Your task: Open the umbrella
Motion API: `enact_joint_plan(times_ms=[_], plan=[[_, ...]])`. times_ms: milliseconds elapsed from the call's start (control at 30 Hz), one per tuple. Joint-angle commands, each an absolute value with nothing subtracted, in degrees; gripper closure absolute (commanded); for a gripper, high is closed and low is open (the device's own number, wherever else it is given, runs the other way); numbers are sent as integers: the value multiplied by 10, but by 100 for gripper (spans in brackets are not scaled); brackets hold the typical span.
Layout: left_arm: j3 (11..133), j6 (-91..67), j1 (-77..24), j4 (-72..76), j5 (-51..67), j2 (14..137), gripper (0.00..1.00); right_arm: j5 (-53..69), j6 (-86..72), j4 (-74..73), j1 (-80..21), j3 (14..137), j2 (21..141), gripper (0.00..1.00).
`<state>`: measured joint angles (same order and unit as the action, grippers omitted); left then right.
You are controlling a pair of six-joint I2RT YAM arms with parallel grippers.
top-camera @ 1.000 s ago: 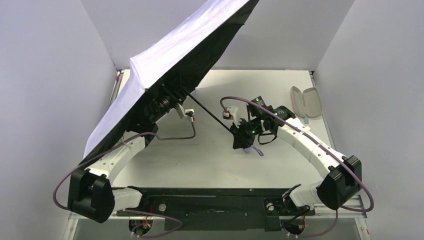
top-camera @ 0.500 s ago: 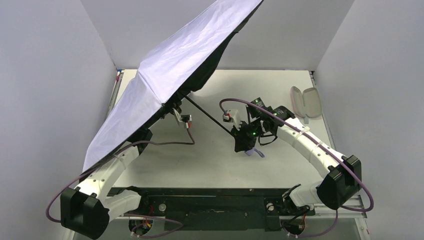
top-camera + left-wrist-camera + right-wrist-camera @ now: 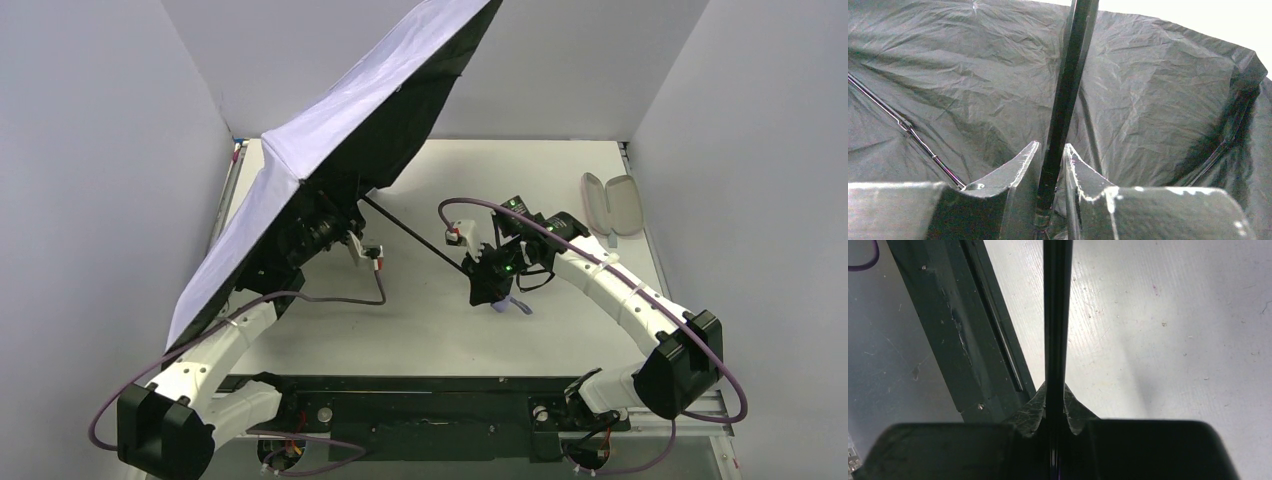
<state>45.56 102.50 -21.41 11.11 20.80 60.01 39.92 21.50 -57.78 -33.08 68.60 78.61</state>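
Note:
The umbrella is open. Its pale lavender canopy (image 3: 300,170) with black underside (image 3: 410,110) tilts up over the table's left half. The thin black shaft (image 3: 415,233) runs from under the canopy down-right to my right gripper (image 3: 480,275). The right gripper (image 3: 1057,392) is shut on the shaft (image 3: 1057,315) just above the small lavender handle (image 3: 503,304), which pokes out below with its strap. My left gripper (image 3: 1052,155) is under the canopy, its fingers closed round the shaft (image 3: 1070,75) near the ribs. In the top view it is mostly hidden by the canopy.
An oval pale hinged case (image 3: 612,203) lies open at the table's back right. White walls close in on the left, back and right; the canopy's upper edge reaches near the back wall. A black rail (image 3: 420,400) carries both arm bases at the near edge.
The canopy tipped to show more of its lavender top, then swung back to show the black underside. The left arm's elbow dropped toward the near edge. The right gripper barely moved.

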Motion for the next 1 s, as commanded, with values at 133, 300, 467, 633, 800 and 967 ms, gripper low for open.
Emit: enact_joint_plan(times_ms=[133, 300, 467, 633, 800, 967], plan=[[452, 1023, -211, 172, 118, 623, 84, 397, 237, -575, -333, 681, 770, 100], [490, 1025, -150, 260, 92, 689, 90, 379, 261, -593, -334, 656, 760, 100], [569, 1026, -101, 337, 134, 744, 100, 378, 275, -600, -335, 643, 761, 100], [645, 1027, -88, 399, 224, 786, 100, 394, 272, -598, -341, 670, 775, 100], [684, 1011, -111, 413, 302, 790, 100, 432, 220, -572, -341, 741, 800, 86], [687, 992, -128, 425, 346, 777, 100, 457, 164, -547, -336, 770, 827, 68]])
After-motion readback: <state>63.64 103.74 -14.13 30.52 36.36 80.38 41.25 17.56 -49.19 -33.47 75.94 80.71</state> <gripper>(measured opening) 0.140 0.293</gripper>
